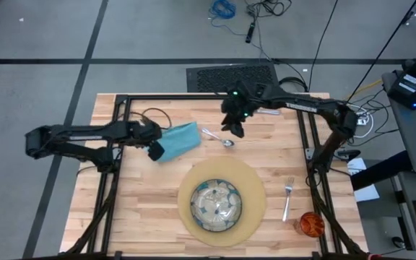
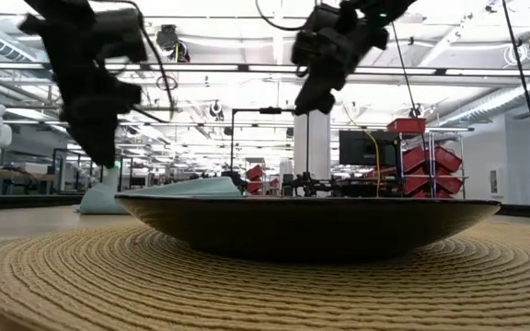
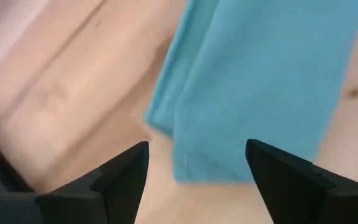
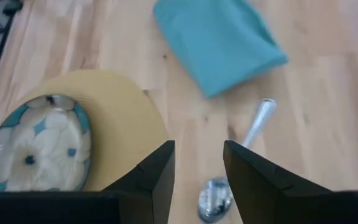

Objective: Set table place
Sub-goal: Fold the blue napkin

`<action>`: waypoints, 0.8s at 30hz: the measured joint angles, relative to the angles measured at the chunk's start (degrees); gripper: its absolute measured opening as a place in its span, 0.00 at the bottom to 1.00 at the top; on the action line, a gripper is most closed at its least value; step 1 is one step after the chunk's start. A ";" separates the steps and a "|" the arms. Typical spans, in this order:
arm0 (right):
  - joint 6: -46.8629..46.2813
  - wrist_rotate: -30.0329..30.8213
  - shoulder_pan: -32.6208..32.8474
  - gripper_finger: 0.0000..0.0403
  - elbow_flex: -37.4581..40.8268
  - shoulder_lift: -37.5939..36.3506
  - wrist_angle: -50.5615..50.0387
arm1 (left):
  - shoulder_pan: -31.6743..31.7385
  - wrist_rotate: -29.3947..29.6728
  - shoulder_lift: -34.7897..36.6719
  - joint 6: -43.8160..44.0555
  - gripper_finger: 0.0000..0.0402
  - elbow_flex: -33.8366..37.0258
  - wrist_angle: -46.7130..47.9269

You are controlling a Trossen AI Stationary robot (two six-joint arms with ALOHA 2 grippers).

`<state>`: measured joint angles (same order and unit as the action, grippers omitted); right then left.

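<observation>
A green-patterned plate (image 1: 219, 202) sits on the round tan placemat (image 1: 251, 217) near the table's front edge. To their right lie a fork (image 1: 287, 198) and an orange cup (image 1: 310, 224). A teal napkin (image 1: 180, 139) lies flat at the far left, and a spoon (image 1: 219, 137) lies beside it. My left gripper (image 3: 197, 163) hangs open above the napkin's (image 3: 260, 81) near-left corner, clear of it. My right gripper (image 4: 199, 165) is open, raised above the spoon (image 4: 253, 130), with nothing between its fingers.
Bare wood of the table (image 1: 143, 209) lies left of the placemat and in front of the napkin. A black frame (image 1: 193, 96) runs along the far edge, and a loop of cable (image 1: 154, 115) lies near the far left corner.
</observation>
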<state>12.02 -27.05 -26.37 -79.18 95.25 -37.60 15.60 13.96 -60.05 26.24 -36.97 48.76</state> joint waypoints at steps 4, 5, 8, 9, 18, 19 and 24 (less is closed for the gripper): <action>-0.40 0.22 -0.37 0.32 6.54 -4.99 7.90 | -0.68 -5.89 7.39 9.05 0.64 0.71 -0.43; -0.43 0.14 -0.54 0.32 7.69 -5.76 9.43 | -0.66 -8.13 8.60 10.70 0.64 0.93 -1.29; -0.34 0.09 -0.56 0.32 9.44 -7.08 12.68 | -0.63 -11.28 9.67 15.51 0.64 1.85 -1.73; -0.11 -0.01 -0.42 0.32 9.71 -7.17 13.12 | -0.61 -11.86 9.63 16.77 0.64 2.24 -1.55; 3.50 -0.30 2.15 0.32 9.82 -7.07 12.59 | -0.57 -13.29 9.03 24.60 0.64 4.63 -2.39; 3.66 -0.31 2.31 0.32 9.82 -7.07 12.59 | -0.48 -13.29 8.86 25.11 0.64 4.97 -2.28; 4.10 -0.29 2.95 0.32 9.82 -7.07 13.16 | 1.29 -14.08 7.67 26.03 0.64 6.87 -4.62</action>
<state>16.12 -27.33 -23.42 -69.36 88.18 -24.44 16.89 -0.12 -52.38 52.27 -30.10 44.14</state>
